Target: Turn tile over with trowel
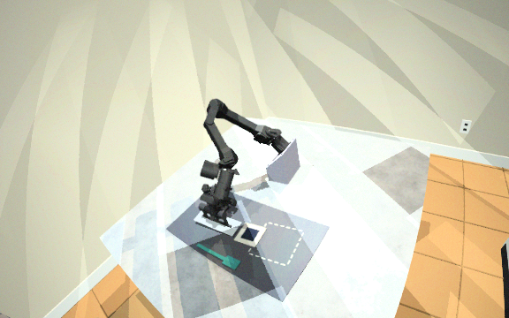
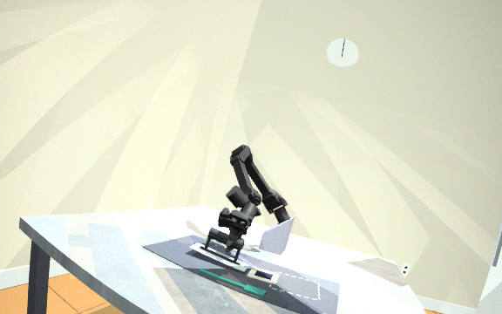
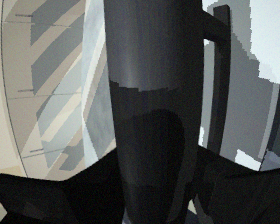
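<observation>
The trowel [image 1: 228, 230] [image 2: 198, 248] has a flat white blade and a thick black handle, which fills the middle of the wrist view [image 3: 151, 65]. My gripper [image 1: 219, 207] [image 2: 229, 239] [image 3: 155, 143] is shut on that handle. The blade is low over the mat [image 1: 314, 235] [image 2: 168, 249], and its front end is at the tile's near-left edge; contact is unclear. The tile [image 1: 250, 234] [image 2: 263, 275] lies flat, white-bordered with its dark blue square up. It is beside the dashed outline [image 1: 287, 264] [image 2: 319, 297], at the outline's left side.
A green spatula-shaped piece [image 1: 232, 262] [image 2: 255, 290] lies on the mat alongside the trowel and tile, toward the cameras. A pale upright panel [image 1: 284, 163] [image 2: 277, 236] stands behind the mat, in front of the arm's base.
</observation>
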Controlling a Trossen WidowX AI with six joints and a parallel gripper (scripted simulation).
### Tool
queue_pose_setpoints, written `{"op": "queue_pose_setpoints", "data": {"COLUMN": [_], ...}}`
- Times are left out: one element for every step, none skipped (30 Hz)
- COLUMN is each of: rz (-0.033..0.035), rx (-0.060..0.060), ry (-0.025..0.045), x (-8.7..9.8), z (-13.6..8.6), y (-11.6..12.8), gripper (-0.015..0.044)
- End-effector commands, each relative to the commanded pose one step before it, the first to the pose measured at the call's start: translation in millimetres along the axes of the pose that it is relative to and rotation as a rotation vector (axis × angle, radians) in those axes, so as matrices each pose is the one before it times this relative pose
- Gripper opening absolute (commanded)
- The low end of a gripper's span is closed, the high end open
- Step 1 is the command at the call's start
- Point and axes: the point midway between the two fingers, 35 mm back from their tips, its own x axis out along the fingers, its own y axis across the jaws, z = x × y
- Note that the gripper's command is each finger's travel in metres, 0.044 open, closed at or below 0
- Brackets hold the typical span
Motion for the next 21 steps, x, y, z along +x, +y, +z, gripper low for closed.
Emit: {"op": "queue_pose_setpoints", "data": {"rz": [0.01732,0.00001,0.00001,0.00001,0.00001,0.00001,0.00000,-0.00001,-0.00002,-0.00003,-0.00003,-0.00003,-0.00003,-0.00002,-0.00002,-0.00002,-0.00002,-0.00005,-0.00004,-0.00004,-0.00003], "rx": [-0.0059,-0.0001,-0.0001,-0.0001,-0.0001,0.0000,0.0000,0.0000,0.0000,0.0000,0.0000,0.0000,0.0000,0.0000,0.0000,0.0000,0.0000,0.0001,0.0001,0.0001,0.0001], "ry": [0.00170,-0.00007,-0.00007,-0.00008,-0.00007,-0.00004,-0.00001,0.00005,0.00015,0.00025,0.00030,0.00030,0.00029,0.00028,0.00028,0.00027,0.00023,0.00004,0.00004,0.00003,0.00002], "x": [4.06,1.13,1.12,1.12,0.90,0.54,0.18,0.00,0.00,0.00,0.00,-0.01,-0.02,-0.03,-0.03,-0.04,-0.05,-0.05,-0.06,-0.07,-0.08], "z": [-1.03,-0.23,-0.23,-0.24,-0.19,-0.12,-0.04,-0.26,-0.79,-1.31,-1.62,-1.62,-1.62,-1.61,-1.61,-1.61,-1.60,-1.66,-1.67,-1.67,-1.67], "y": [0.30,-1.16,-1.16,-1.17,-0.96,-0.58,-0.19,0.03,0.09,0.16,0.19,0.18,0.18,0.18,0.17,0.17,0.16,0.16,0.16,0.15,0.15], "gripper": [0.0000,0.0000,0.0000,0.0000,0.0000,0.0000,0.0000,0.0000,0.0000,0.0000,0.0000,0.0000,0.0000,0.0000,0.0000,0.0000,0.0000,0.0000,0.0000,0.0000,0.0000]}}
